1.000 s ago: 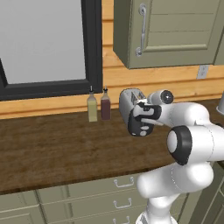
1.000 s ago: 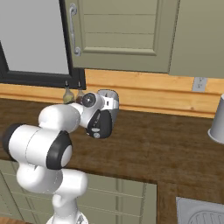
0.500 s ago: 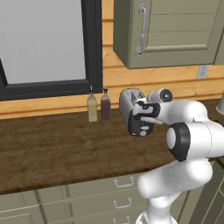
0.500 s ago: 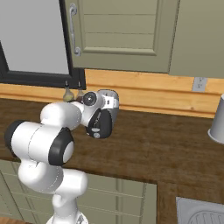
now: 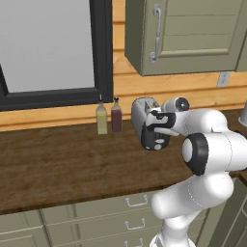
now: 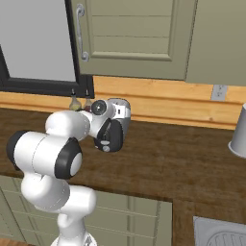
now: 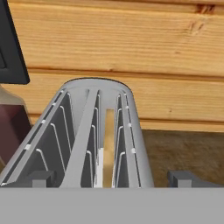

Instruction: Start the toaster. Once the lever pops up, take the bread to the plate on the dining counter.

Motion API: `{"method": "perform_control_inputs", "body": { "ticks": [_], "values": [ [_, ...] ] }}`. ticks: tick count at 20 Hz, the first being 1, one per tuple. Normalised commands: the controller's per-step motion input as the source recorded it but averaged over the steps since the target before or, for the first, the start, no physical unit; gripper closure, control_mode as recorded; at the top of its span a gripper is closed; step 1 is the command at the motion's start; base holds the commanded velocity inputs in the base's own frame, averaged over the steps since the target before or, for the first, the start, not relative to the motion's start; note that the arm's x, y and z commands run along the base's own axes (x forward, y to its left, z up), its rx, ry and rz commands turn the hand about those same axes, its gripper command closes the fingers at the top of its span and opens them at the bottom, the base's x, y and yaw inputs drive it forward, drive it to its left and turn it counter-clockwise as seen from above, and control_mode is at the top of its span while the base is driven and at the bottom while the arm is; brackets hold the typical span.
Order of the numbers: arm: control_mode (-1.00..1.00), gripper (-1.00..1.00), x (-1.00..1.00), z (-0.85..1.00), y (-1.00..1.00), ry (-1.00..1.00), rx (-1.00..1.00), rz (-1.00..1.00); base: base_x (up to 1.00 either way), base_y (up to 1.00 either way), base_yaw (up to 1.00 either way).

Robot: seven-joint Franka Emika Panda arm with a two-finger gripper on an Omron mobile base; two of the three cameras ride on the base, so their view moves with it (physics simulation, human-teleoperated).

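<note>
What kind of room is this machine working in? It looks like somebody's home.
Most likely a home kitchen, computer-drawn. A toaster stands on a dark wooden worktop with drawers below and olive wall cabinets above. Two slim bottles sit beside the toaster, and a sink corner shows at lower right.

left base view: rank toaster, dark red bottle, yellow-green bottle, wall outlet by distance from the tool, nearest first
1. toaster: right at the open tool, just behind it.
2. dark red bottle: next along the wall, to the toaster's left.
3. yellow-green bottle: one step further left, beside the red one.
4. wall outlet: farthest, up on the wood wall at far right.
</note>
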Motion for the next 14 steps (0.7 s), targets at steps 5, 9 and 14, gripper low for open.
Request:
{"method": "perform_control_inputs", "body": {
  "ticks": [5, 9, 14],
  "values": [
    [-1.00, -1.00, 0.00, 0.00, 0.00, 0.00, 0.00, 0.00, 0.00, 0.00, 0.00],
    [-1.00, -1.00, 0.00, 0.00, 0.00, 0.00, 0.00, 0.00, 0.00, 0.00, 0.00],
    [-1.00, -1.00, 0.00, 0.00, 0.00, 0.00, 0.00, 0.00, 0.00, 0.00, 0.00]
  ]
}}
